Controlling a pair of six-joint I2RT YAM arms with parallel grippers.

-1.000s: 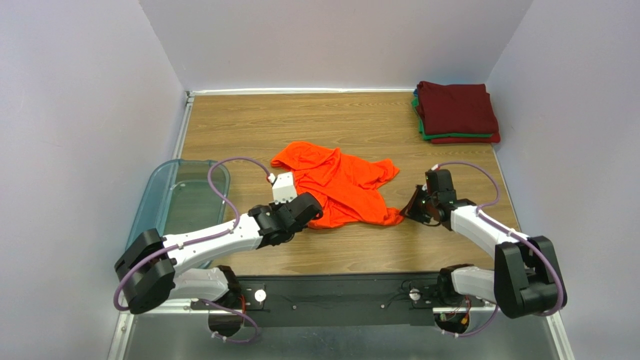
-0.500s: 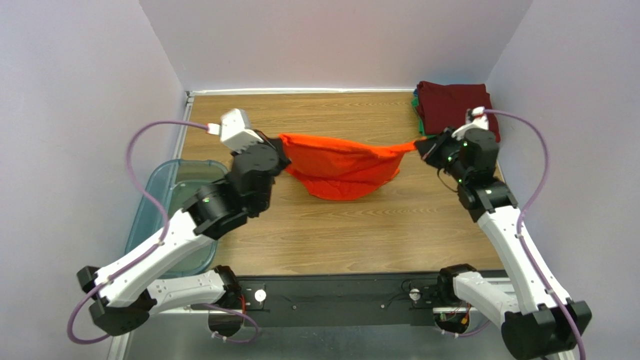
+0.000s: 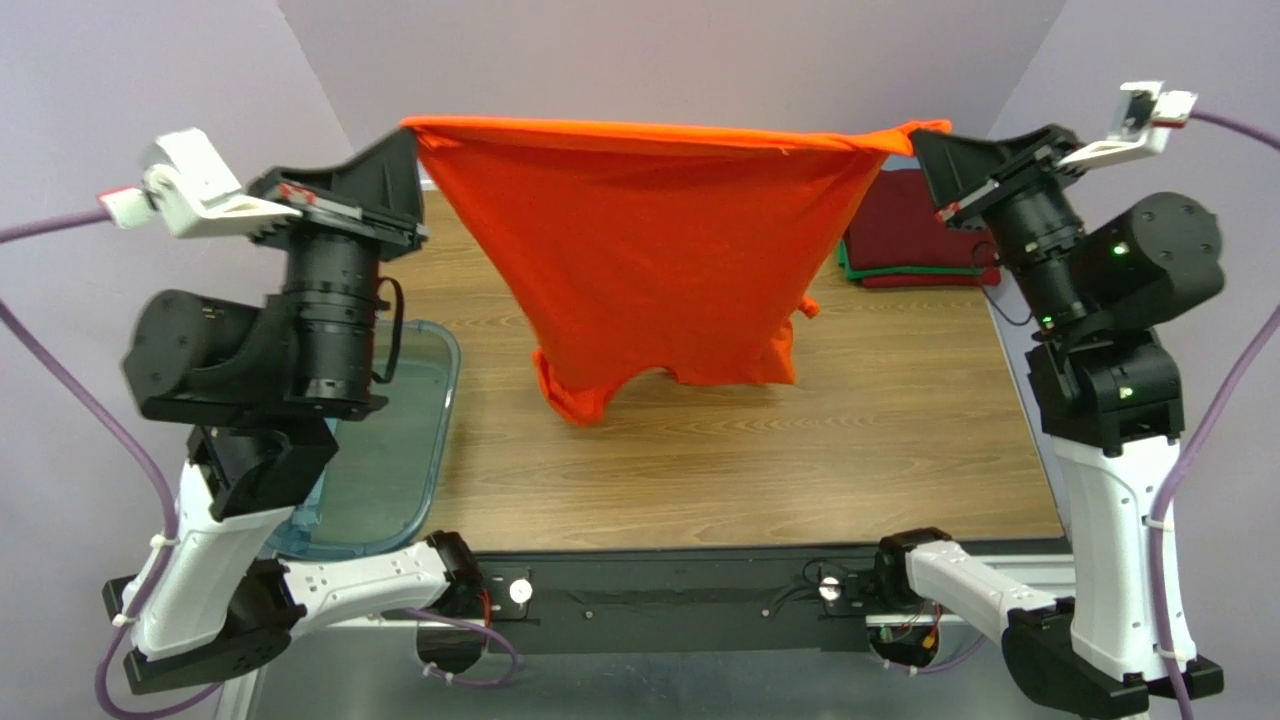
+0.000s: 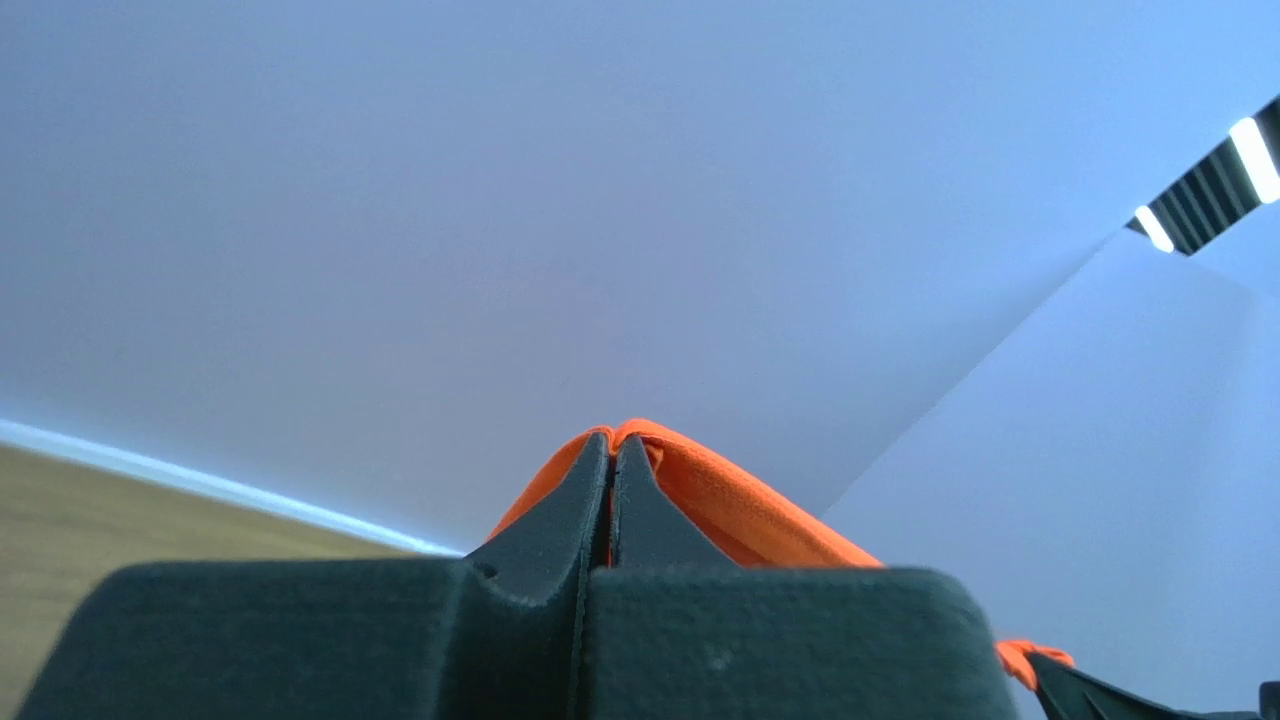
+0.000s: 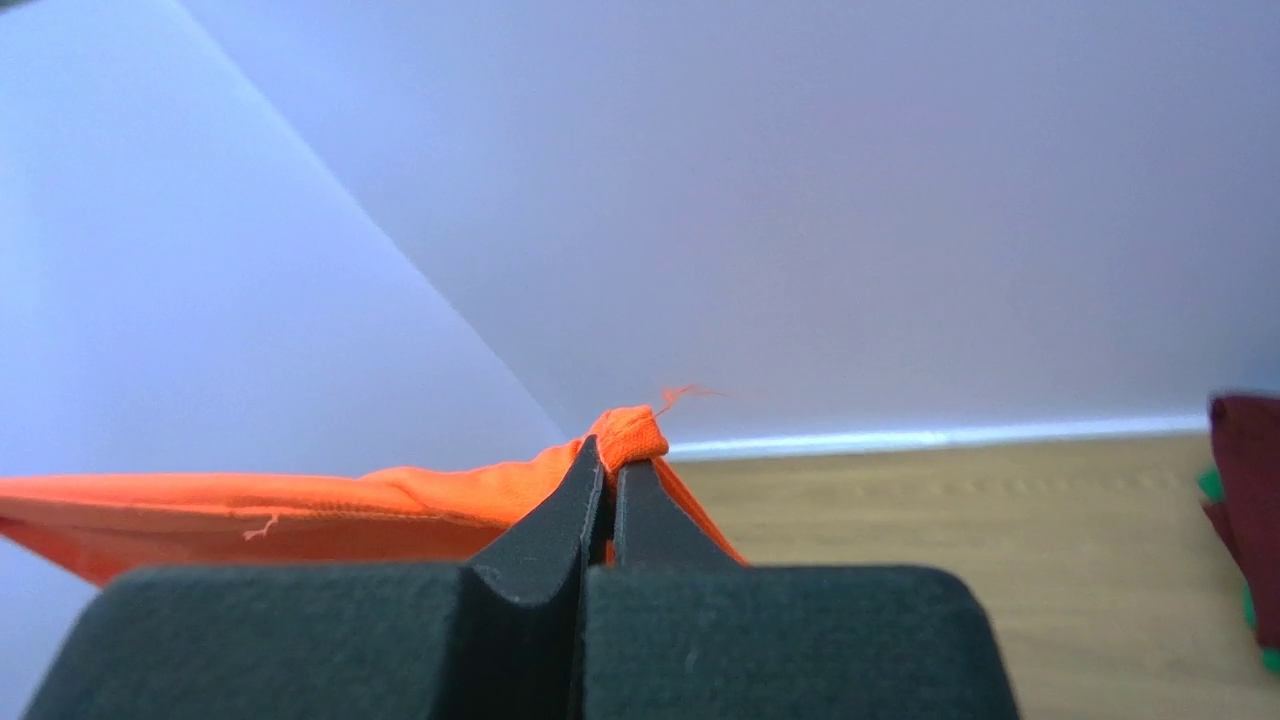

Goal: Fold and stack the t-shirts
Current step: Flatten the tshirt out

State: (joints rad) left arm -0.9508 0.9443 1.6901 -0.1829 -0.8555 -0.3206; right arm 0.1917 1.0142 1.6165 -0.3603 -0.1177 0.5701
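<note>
The left claw (image 3: 409,140) is pinched shut on one top corner of the orange tee (image 3: 661,255), and the right claw (image 3: 920,144) is clamped on the other. Between them the edge runs taut and the tee hangs free above the worktop (image 3: 751,465). The step looks like spreading it to lay flat: hold both claws level, then lower so the hanging end lands first, unwrinkled. The stack (image 3: 917,233) lies below the right claw. The bin (image 3: 383,450) below the left claw shows nothing inside where visible.
</note>
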